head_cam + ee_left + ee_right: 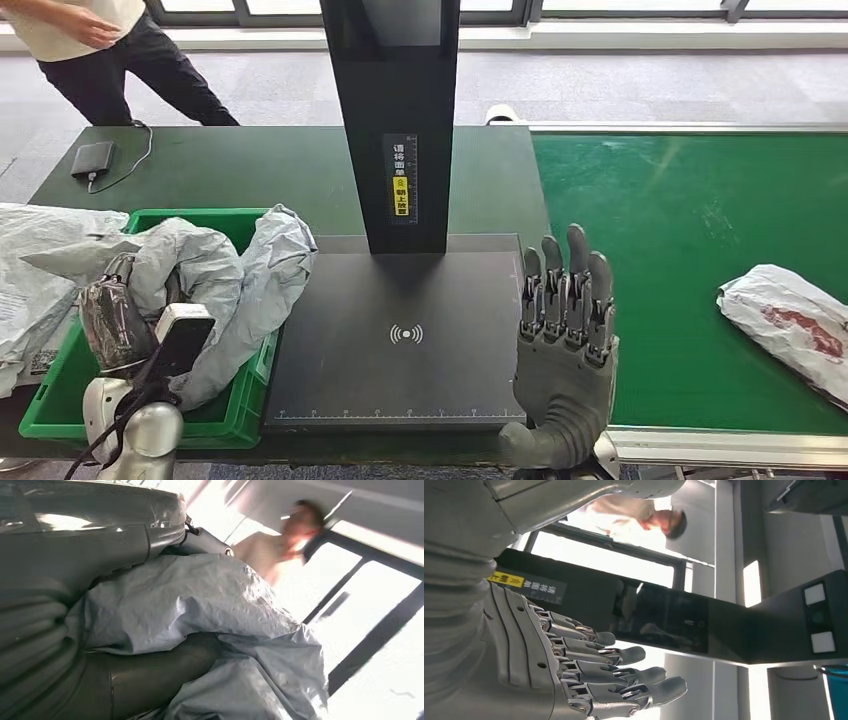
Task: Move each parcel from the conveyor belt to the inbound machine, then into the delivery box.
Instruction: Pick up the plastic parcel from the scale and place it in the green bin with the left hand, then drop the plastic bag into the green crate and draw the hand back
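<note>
Head view: L robot hand point(120, 325) gripping parcel point(240, 275) (grey)

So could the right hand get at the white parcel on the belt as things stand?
Probably yes. The right hand is open, holds nothing, and hovers at the scan plate's edge; bare green belt lies between it and the parcel.

The grey parcel point(215, 285) is draping over the green delivery box point(150, 425) and hiding most of its inside, and in the left wrist view it is covering the left hand's point(115, 320) fingers. The white parcel point(790, 325) is running off the head view's right edge. The person point(95, 45) is being cut off at the top edge and is showing blurred in the left wrist view.
</note>
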Robot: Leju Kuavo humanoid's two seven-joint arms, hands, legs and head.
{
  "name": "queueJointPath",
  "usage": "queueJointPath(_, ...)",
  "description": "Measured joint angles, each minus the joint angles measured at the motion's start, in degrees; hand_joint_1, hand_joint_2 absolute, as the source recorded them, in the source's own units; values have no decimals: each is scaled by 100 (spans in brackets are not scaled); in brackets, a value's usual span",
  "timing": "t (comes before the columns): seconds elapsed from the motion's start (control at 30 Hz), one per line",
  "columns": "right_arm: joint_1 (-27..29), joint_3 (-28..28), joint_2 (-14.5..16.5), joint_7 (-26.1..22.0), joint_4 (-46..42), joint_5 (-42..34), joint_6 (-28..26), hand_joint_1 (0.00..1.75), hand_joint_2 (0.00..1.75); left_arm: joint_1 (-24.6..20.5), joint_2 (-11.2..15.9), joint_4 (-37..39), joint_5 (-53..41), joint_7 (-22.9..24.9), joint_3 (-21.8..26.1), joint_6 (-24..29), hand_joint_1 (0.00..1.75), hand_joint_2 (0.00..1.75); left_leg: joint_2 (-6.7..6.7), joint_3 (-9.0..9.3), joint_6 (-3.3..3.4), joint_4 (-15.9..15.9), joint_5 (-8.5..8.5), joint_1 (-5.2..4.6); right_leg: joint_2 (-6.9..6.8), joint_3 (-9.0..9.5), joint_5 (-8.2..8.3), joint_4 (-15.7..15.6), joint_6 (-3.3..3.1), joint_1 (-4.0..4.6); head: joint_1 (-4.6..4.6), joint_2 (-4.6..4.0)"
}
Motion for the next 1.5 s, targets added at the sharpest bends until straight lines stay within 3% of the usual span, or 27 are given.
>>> queueJointPath(0.27, -11, 43, -162, 0, 56, -77, 46, 0, 175, -95, 127, 854, -4, -86, 595, -53, 175, 175, -22, -6, -1, -2, 1, 1, -17, 4, -4, -1, 1, -4, 1, 1)
queueJointPath(0.67, -12, 53, -216, 1, 68, -77, 50, 0, 175, -231, 164, 1081, -20, -81, 710, -57, 175, 175, -22, 4, -32, -16, 22, 1, -18, 5, 8, 1, -25, 11, 1, 0)
queueJointPath(0.9, -5, 57, -232, 1, 101, -89, 72, 0, 175, -265, 154, 1190, -761, 341, 716, -232, 175, 175, -22, 17, -39, -29, 27, 0, -17, 9, 9, 1, -30, 10, 1, 0)
queueJointPath(0.97, 8, 66, -239, 1, 113, -82, 51, 0, 175, -270, 143, 1227, -891, 374, 716, -230, 93, 175, -22, 24, -40, -34, 27, -1, -17, 15, 8, 1, -32, 9, 1, 0)
queueJointPath(1.03, 21, 83, -257, 1, 120, -72, 15, 0, 175, -268, 132, 1247, -1003, 420, 716, -207, 5, 87, -22, 30, -41, -39, 27, -1, -17, 23, 5, 1, -37, 8, 1, 0)
queueJointPath(1.1, 28, 98, -278, 1, 137, -67, -47, 0, 175, -227, 101, 1210, -1047, 450, 716, -117, 0, 0, -21, 28, -45, -42, 24, -2, -17, 32, 2, 1, -41, 8, 1, 0)
queueJointPath(1.23, 21, 105, -293, 0, 175, -66, -148, 0, 175, 106, -52, 801, -692, 319, 712, 91, 0, 0, -8, 28, -53, -42, 17, 0, -7, 25, -2, 1, -48, 11, 0, 1)
queueJointPath(1.5, 54, 105, -318, 1, 217, -71, -259, 0, 175, 1095, -480, -712, -33, -340, 429, 355, 0, 0, -5, 29, -45, -39, 5, 0, -3, 11, -7, -3, -45, 10, 1, 1)
